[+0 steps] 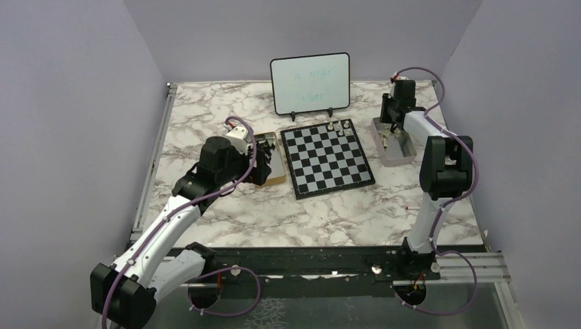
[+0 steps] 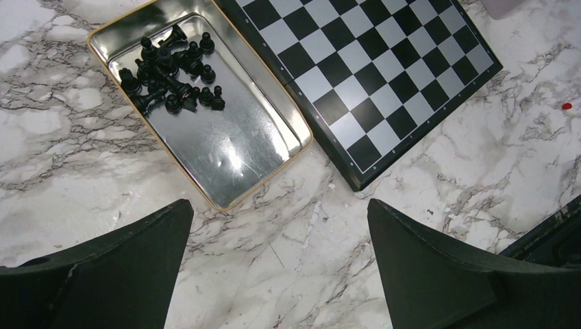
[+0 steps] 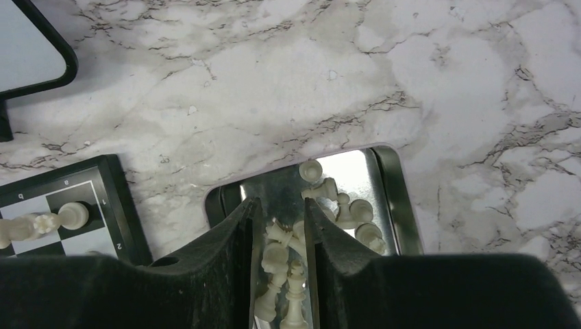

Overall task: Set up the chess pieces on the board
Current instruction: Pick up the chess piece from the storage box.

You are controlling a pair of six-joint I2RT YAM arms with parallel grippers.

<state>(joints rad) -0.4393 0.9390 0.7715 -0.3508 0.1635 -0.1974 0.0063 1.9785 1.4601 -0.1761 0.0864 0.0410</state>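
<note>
Right gripper (image 3: 281, 207) above tray (image 3: 401, 199) of white pieces (image 3: 277, 257).
Fingers part open above pieces; left gripper (image 2: 279, 211) spread wide.

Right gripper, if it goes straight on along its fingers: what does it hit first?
The right gripper would likely meet the white chess pieces heaped in the metal tray, directly in its line; depth is unclear.

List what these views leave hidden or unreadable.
- Whiteboard writing: top view, too faint to read.
- Right gripper: right wrist view, its own fingers hide some of the white pieces.
- Chessmen on the board: top view, too small to identify.
- Black pieces: top view, partly hidden under the left arm, but plain in the left wrist view.
</note>
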